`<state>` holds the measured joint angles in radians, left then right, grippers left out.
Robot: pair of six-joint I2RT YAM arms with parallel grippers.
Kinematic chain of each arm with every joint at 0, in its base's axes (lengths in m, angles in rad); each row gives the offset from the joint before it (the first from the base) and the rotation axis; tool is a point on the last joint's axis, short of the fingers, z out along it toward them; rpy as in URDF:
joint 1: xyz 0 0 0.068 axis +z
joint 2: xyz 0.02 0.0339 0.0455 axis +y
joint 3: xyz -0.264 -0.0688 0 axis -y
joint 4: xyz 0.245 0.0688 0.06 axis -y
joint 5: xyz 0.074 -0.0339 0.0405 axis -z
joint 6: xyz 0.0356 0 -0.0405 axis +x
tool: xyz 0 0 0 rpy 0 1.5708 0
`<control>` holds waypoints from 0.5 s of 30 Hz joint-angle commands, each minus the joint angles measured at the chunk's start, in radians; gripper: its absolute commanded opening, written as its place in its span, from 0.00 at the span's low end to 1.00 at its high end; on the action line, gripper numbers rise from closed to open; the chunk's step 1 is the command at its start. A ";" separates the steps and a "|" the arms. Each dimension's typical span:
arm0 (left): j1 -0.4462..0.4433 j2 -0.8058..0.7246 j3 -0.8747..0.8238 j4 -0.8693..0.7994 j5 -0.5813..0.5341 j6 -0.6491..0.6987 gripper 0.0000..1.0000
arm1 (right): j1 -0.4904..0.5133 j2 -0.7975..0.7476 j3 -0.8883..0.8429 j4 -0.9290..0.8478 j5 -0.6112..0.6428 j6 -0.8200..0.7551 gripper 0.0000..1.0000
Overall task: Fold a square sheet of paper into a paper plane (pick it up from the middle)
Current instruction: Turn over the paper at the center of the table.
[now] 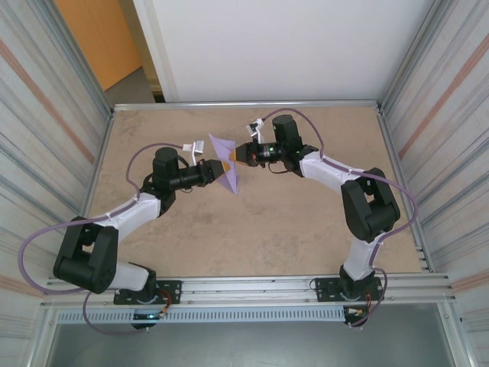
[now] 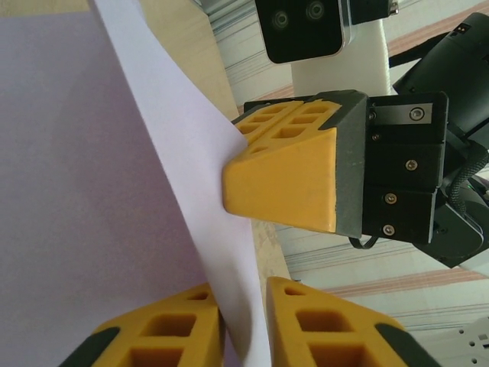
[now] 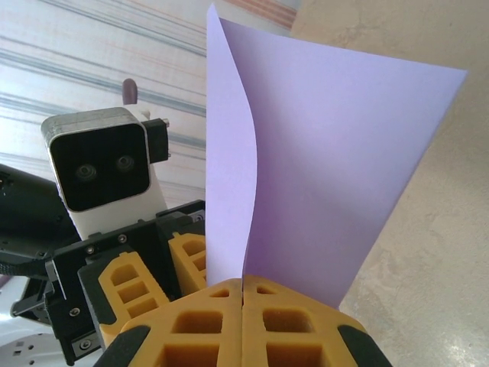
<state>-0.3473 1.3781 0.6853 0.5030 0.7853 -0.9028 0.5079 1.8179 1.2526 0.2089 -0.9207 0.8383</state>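
Two layers of the lavender sheet of paper (image 1: 226, 162) stand upright in mid-air over the surface (image 1: 267, 229). The right gripper (image 3: 242, 287) has its jaws clenched on the sheet. The left gripper (image 2: 244, 306) has its jaws straddling the sheet, though whether they pinch it cannot be told. This looks like a mid-fold handover, and the next move likely calls for a firm left grip before creasing.

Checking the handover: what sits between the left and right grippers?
Just the square sheet of paper: the top view shows it between the left gripper and the right gripper, which pinches it in the right wrist view.
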 commanded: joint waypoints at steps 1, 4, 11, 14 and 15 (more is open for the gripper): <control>-0.006 -0.016 0.003 0.019 0.005 0.010 0.17 | -0.008 -0.036 -0.007 0.012 -0.015 0.018 0.08; -0.006 -0.017 0.015 -0.014 -0.008 0.028 0.10 | -0.010 -0.041 -0.007 -0.004 -0.007 0.008 0.14; -0.005 -0.044 0.103 -0.366 -0.142 0.213 0.04 | -0.056 -0.101 -0.010 -0.190 0.125 -0.119 0.38; -0.017 -0.053 0.176 -0.598 -0.289 0.349 0.04 | -0.091 -0.140 -0.022 -0.269 0.213 -0.174 0.42; -0.026 -0.050 0.201 -0.682 -0.349 0.390 0.04 | -0.101 -0.153 -0.026 -0.295 0.241 -0.192 0.42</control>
<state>-0.3561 1.3609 0.8089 0.0925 0.6052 -0.6937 0.4328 1.7294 1.2407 0.0250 -0.7834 0.7376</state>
